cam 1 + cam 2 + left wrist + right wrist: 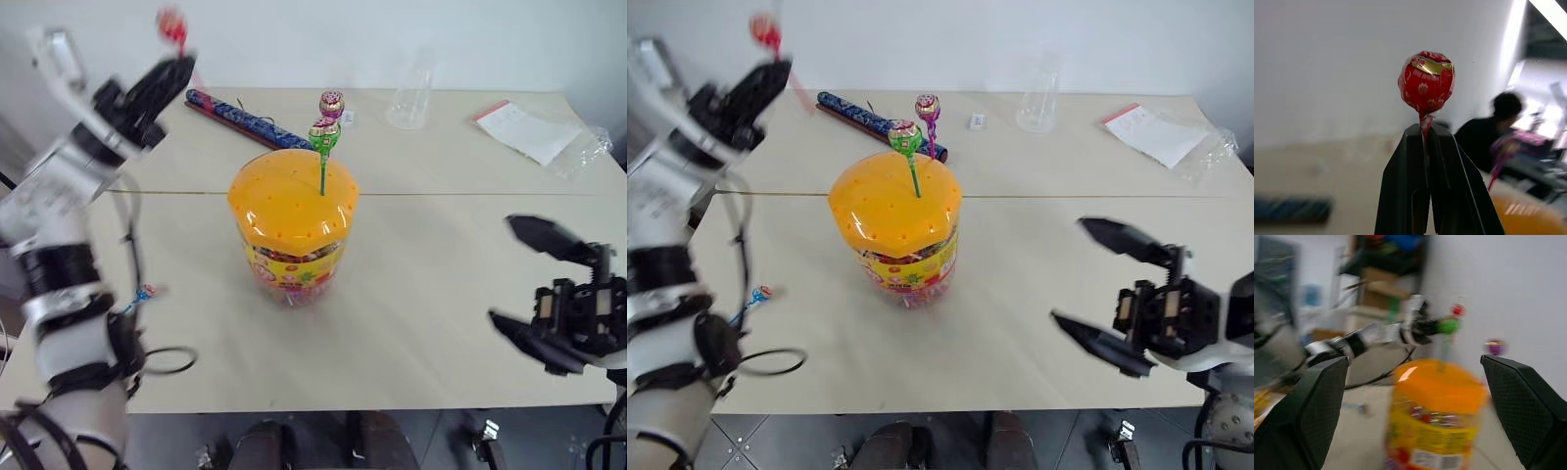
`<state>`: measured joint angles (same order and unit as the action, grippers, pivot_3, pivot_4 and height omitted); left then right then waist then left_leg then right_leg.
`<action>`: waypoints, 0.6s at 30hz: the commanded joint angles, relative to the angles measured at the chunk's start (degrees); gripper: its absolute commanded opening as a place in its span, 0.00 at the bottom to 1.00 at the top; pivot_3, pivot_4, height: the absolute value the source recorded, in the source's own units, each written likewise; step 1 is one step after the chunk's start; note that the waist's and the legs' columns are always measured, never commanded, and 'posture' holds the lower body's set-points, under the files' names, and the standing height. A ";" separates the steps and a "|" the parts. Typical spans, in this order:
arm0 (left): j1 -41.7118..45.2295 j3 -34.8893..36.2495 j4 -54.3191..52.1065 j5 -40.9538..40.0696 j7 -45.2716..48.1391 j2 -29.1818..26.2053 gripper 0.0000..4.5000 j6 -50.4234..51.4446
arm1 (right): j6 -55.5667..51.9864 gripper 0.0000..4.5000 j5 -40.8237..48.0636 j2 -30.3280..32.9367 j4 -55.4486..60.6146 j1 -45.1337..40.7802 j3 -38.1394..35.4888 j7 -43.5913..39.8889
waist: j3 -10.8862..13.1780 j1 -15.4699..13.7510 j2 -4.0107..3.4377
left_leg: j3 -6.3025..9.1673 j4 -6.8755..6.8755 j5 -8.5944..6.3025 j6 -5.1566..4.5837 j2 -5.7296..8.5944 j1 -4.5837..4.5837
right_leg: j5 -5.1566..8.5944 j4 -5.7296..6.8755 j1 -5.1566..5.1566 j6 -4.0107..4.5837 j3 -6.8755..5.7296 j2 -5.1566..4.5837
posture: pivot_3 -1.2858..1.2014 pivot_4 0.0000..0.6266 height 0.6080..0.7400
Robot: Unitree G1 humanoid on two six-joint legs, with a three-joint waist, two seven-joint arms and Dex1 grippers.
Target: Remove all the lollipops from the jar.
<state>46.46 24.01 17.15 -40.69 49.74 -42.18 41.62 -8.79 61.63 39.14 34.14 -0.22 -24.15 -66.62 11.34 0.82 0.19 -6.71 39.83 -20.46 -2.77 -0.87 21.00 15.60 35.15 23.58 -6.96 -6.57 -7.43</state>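
Left eye view gives us the jar [292, 227] standing mid-worktop [421, 294], its orange lid still carrying the green-stick lollipop [324, 137] and the purple-stick lollipop [331, 104]. We judge the main risk is a tip: pulling a stick sideways could rock the jar, since nothing steadies it. Our right pincer [534, 286] hangs wide open and empty, near and right of the jar, well apart from it. Our left pincer [165, 80] is clamped on the stick of the red lollipop [172, 29], raised far left; a slack grip could drop it. The blue-stick lollipop [143, 293] lies near left.
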 commanded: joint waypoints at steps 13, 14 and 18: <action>-50.52 8.77 -37.20 -1.49 -5.28 -8.85 0.11 20.20 | -2.73 1.00 -10.57 2.86 -12.49 -12.75 10.61 -8.53 | 0.11 -2.11 0.16 | 0.61 0.19 -0.23 0.19 0.18 0.30 | 0.05 -0.17 -0.11 0.12 0.10 -0.83 | 0.52 0.24 1.00; -51.02 8.55 -37.29 -1.04 -5.66 -8.96 0.16 20.09 | -3.00 1.00 -10.55 2.85 -12.65 -13.07 10.49 -8.37 | 0.11 -2.09 0.16 | 0.60 0.20 -0.22 0.22 0.15 0.31 | 0.07 -0.18 -0.10 0.15 0.07 -0.80 | 0.52 0.24 1.00; -50.88 7.52 -35.36 0.75 -4.88 -9.61 0.43 16.52 | -4.42 1.00 -9.94 2.97 -12.18 -13.55 9.81 -7.17 | 0.11 -2.05 0.16 | 0.56 0.19 -0.16 0.33 0.09 0.28 | 0.12 -0.18 -0.06 0.25 0.07 -0.75 | 0.52 0.24 1.00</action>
<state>-4.53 31.18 -18.10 -41.16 44.20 -50.50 60.78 -12.71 50.77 41.48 20.79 -13.17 -13.03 -74.34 11.45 -1.23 0.35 -6.17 40.02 -20.62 -2.44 -0.79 21.27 15.73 34.97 23.52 -6.71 -6.49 -8.19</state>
